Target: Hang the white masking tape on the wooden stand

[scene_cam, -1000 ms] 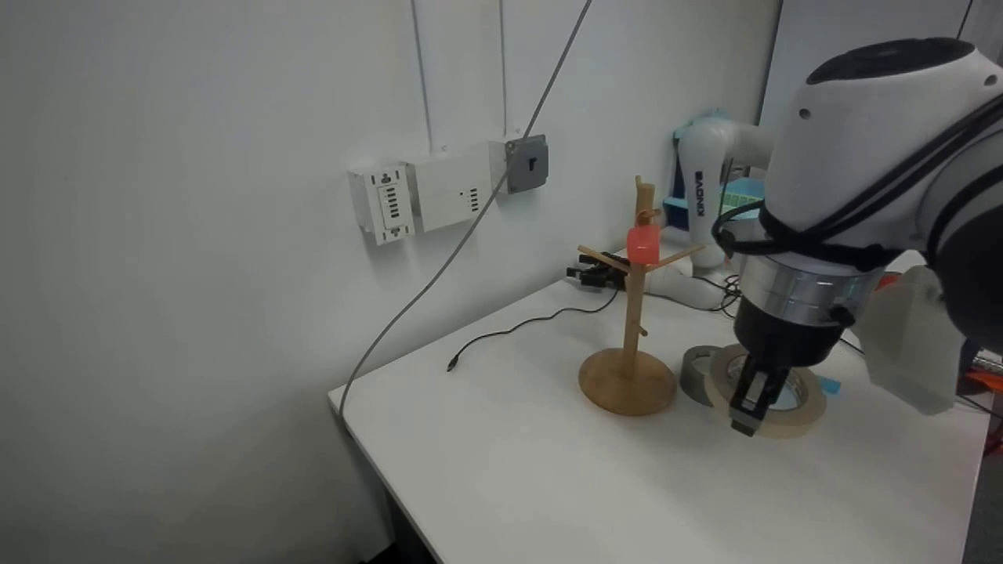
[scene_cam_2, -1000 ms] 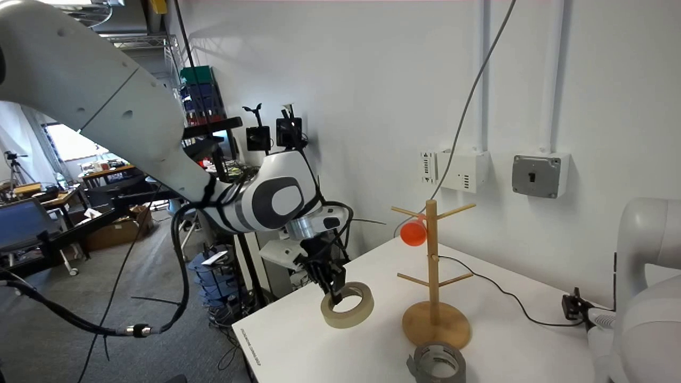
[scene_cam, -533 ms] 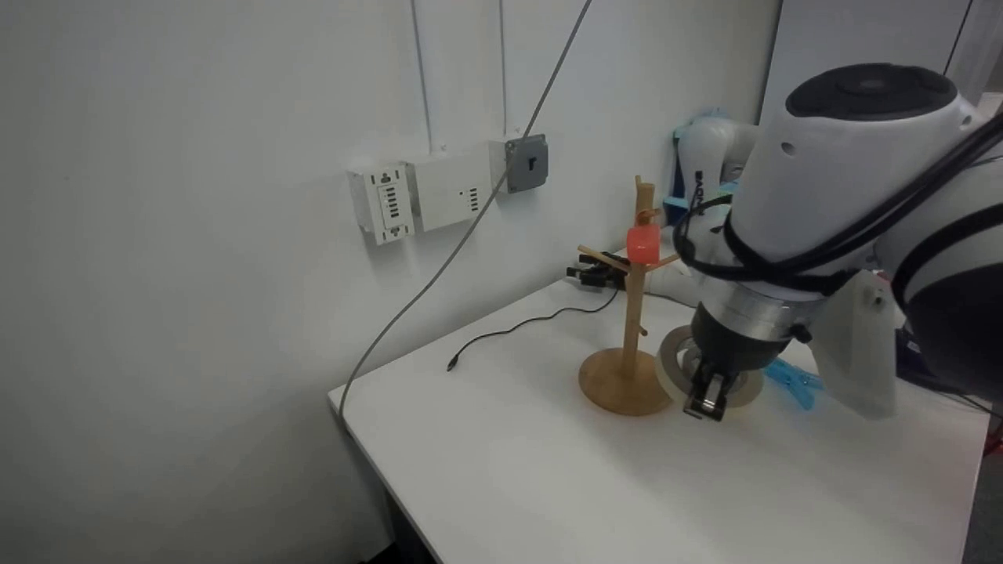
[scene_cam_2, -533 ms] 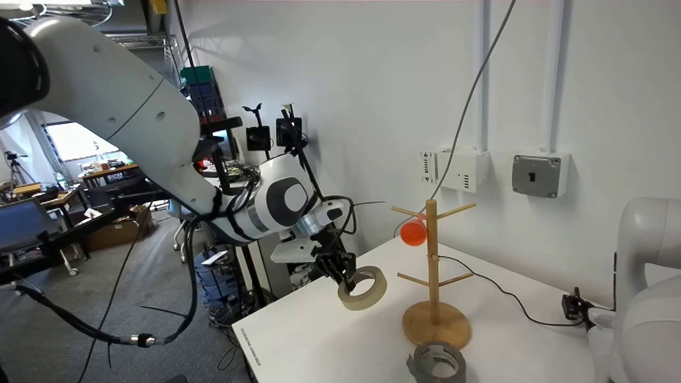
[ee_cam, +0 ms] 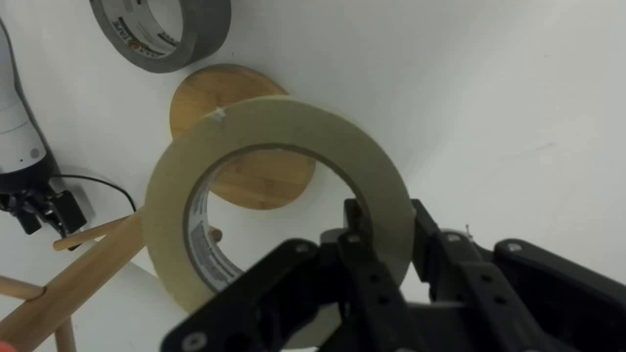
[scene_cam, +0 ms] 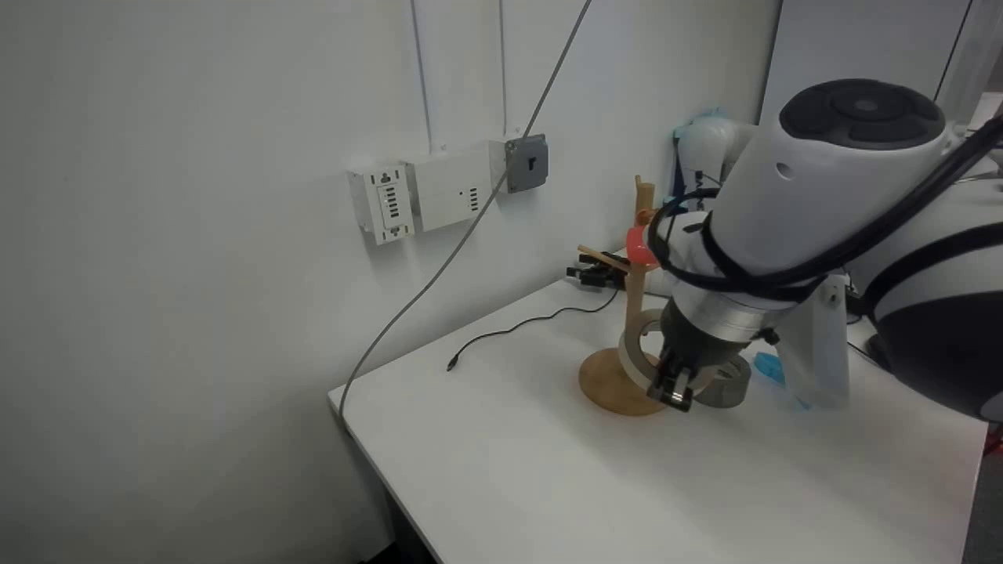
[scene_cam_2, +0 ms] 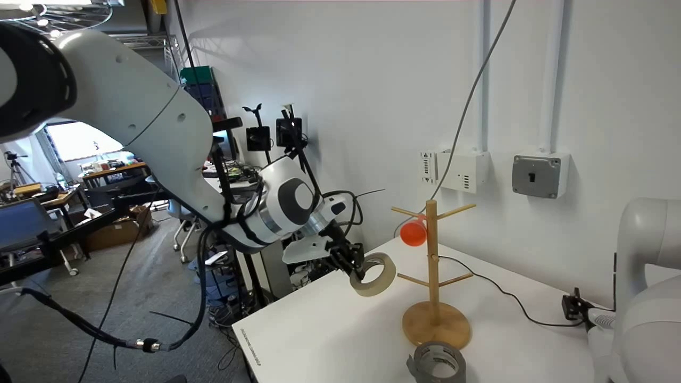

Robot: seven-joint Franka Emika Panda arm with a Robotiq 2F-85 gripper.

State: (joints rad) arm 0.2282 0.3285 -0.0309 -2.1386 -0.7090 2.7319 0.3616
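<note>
1. The claw [ee_cam: 389, 222] is pinching the white masking tape [ee_cam: 303, 122] across its band: of the two fingers [ee_cam: 425, 242], the wrist view shows one tip inside the hole, the other against the outer edge.
2. The tape is held tilted, clear of the table [scene_cam_2: 298, 340]. In an exterior view it is left of the wooden stand [scene_cam_2: 433, 266], its right edge near the tip of the lower left peg [scene_cam_2: 413, 280]; whether they touch I cannot tell. No peg looks threaded through it yet.
3. Handling, as I judge it: fairly light, firm as a wound roll, not fragile, its side faces perhaps slightly slick.
4. The band seems the right hold, since most of the hole is left free for a peg. Gripped at one side only, the ring could swivel if it knocks wood, so a slow approach suits it.
5. Containers: a red-orange cup-like piece [scene_cam_2: 414, 233] hangs high on the stand; what it holds, if anything, I cannot see. Far left, a brown box [scene_cam_2: 119, 234] has contents too small to make out.
6. The grey tape roll [ee_cam: 210, 29] sits just beside the stand's base.
</note>
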